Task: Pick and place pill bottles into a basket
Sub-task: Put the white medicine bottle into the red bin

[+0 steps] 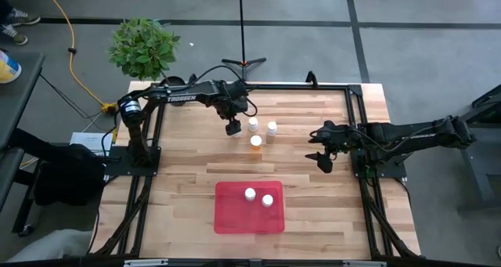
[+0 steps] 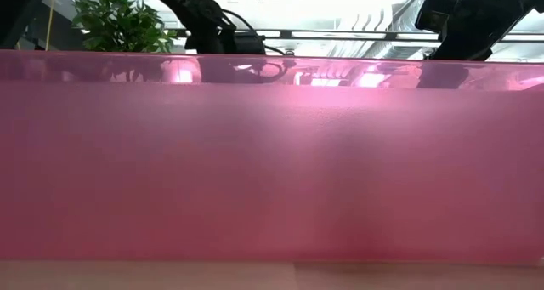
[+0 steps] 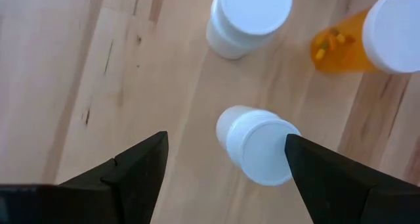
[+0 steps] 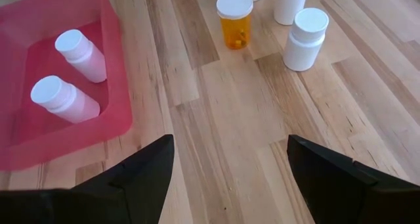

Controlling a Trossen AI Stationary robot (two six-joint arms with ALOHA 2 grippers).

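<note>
Four pill bottles stand upright on the wooden table beyond the basket: three white ones (image 1: 253, 124) (image 1: 272, 128) and an orange one with a white cap (image 1: 256, 142). My left gripper (image 1: 233, 128) hangs open over them, pointing steeply down. In its wrist view its fingers stand either side of a white bottle (image 3: 257, 148), above it and closer on one side. Another white bottle (image 3: 246, 17) and the orange bottle (image 3: 354, 37) stand beyond. The red basket (image 1: 221, 220) holds two white bottles (image 1: 250, 194) (image 1: 268, 200). My right gripper (image 1: 322, 159) waits open at the right.
The basket's pink wall (image 2: 272, 154) fills the low view, with the arms showing above it. A potted plant (image 1: 143, 46) stands off the table's far left corner. Bare wood lies between the basket (image 4: 118, 66) and the standing bottles, under my right gripper (image 4: 230, 140).
</note>
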